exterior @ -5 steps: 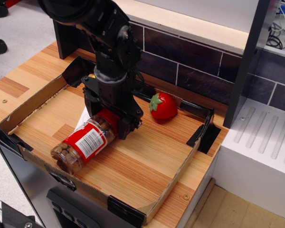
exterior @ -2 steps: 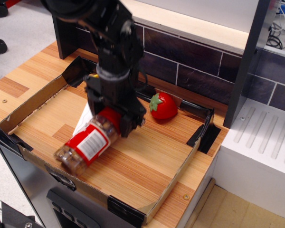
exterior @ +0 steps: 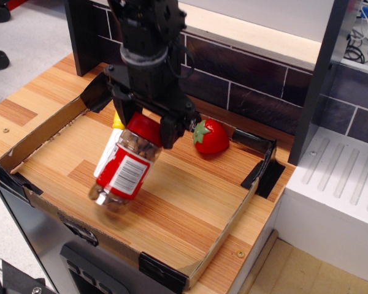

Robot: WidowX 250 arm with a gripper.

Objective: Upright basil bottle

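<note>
The basil bottle (exterior: 124, 166) is a clear jar with a red cap, a red-and-white label and brownish contents. My black gripper (exterior: 146, 130) is shut on its red cap and holds it lifted above the tray floor, tilted steeply with the cap up and the base down toward the front left. The bottle's lower end looks blurred.
A shallow cardboard tray (exterior: 224, 229) with black corner clips sits on the wooden table. A red toy strawberry (exterior: 211, 137) lies at its back right. A white and yellow item (exterior: 115, 131) is partly hidden behind the bottle. A dark brick wall (exterior: 251, 86) stands behind; a white unit (exterior: 337, 202) stands at right.
The gripper has risen and swung the bottle from lying nearly flat on the tray floor to a steep tilt, cap up, base lifted off the wood.
</note>
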